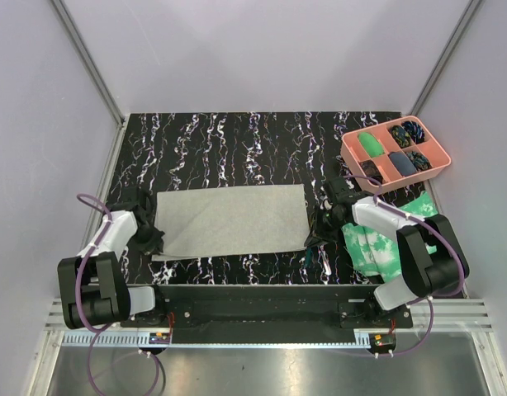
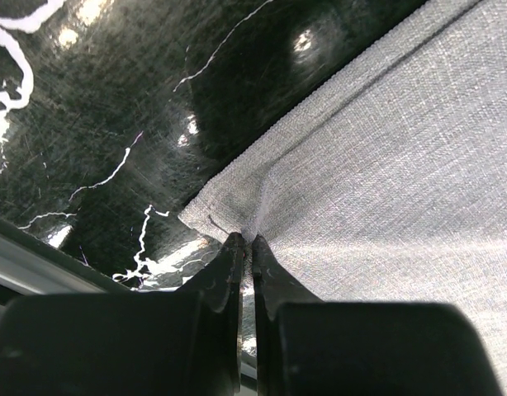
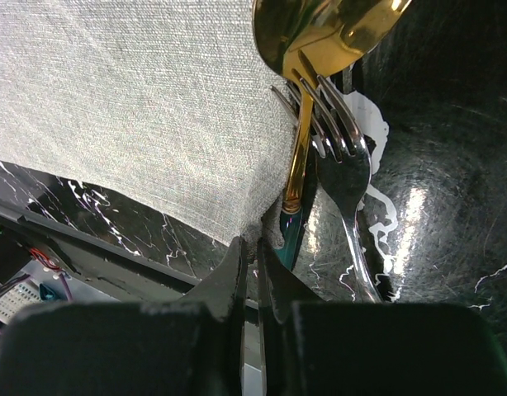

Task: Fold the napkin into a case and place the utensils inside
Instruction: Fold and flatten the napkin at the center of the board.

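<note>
While napkin (image 1: 233, 219) lies lengthwise left-right, utensils (image 3: 346, 169) run near-far.

Pink compartmented plastic tray (image 1: 442, 154) at far right of black white-veined marbled tabletop (image 1: 237, 148), green and dark pieces inside; crumpled green-and-white mottled sheet (image 1: 377, 247) nearer.

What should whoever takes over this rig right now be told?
Left gripper: shut on the napkin at its near-left corner.
Right gripper: shut on its near-right corner.
Napkin: folded in half on the table between the arms.
Utensils: lying on the table at the napkin's right edge, close to the right gripper.
Done: both near corners pinched.
Left: the rest of the folding, then slip the utensils inside.
</note>
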Robot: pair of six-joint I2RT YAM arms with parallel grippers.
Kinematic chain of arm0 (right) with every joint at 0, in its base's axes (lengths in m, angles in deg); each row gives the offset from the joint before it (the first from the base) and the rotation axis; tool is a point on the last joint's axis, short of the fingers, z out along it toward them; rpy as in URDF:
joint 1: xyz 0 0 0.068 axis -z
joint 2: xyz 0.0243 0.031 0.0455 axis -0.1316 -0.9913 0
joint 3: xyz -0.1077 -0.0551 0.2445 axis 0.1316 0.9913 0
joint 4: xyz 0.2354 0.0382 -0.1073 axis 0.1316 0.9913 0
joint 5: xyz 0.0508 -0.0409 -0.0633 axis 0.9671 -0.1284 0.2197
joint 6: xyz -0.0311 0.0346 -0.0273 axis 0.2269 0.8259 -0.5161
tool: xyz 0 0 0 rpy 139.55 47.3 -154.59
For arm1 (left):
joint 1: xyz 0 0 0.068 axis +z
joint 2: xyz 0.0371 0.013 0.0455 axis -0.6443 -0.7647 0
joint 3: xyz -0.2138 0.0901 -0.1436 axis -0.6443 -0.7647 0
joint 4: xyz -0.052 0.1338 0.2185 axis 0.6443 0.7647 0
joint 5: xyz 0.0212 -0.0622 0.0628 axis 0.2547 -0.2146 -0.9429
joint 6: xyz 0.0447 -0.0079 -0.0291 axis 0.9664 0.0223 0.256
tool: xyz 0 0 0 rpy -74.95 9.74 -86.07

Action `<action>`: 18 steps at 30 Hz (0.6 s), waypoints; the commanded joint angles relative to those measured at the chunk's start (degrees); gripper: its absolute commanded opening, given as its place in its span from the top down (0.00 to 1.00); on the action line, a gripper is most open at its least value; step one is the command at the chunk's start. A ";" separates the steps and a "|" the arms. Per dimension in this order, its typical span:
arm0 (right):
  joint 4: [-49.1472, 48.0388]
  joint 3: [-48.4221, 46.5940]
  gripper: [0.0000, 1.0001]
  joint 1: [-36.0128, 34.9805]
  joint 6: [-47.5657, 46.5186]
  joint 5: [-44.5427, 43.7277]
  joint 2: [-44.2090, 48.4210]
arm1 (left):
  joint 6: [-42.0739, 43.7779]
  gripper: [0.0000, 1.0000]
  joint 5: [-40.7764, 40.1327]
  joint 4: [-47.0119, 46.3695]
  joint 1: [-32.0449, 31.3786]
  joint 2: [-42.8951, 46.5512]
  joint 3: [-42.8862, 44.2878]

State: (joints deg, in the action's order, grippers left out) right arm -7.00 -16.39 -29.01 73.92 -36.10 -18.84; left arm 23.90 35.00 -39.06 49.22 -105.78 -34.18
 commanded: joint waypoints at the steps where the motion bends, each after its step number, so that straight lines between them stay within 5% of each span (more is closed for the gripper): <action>1: -1.05 -1.44 0.96 -0.43 0.63 -0.25 -0.67 | -1.71 0.92 -1.20 -0.77 0.39 1.56 -0.86; 7: -0.71 -2.40 0.94 -0.43 0.54 -0.07 -0.23 | -3.55 0.87 -1.81 0.46 0.30 3.40 -0.68; 10: 0.43 -3.37 0.89 -0.52 0.19 1.33 0.47 | -4.52 0.63 -2.52 4.48 0.48 5.68 0.63; 11: 1.05 -3.81 0.85 -0.43 0.10 1.34 1.08 | -4.35 0.50 -2.35 5.11 0.56 6.56 1.85; 14: 3.77 -6.61 0.74 -0.43 -0.68 0.46 4.33 | -4.70 0.38 -3.13 8.71 0.74 10.16 5.54; 15: 4.30 -7.41 0.65 -0.43 -1.04 0.46 5.91 | -4.70 0.23 -3.48 9.68 0.83 12.17 6.17; 18: 6.33 -11.01 0.47 -0.43 -2.97 -1.38 6.98 | -4.88 0.24 -4.19 10.05 0.83 15.69 7.75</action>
State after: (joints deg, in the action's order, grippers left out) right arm -3.02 -21.64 -29.01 73.36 -36.13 -15.91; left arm 19.72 33.45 -31.12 49.66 -95.01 -30.68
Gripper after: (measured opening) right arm 0.425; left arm 0.771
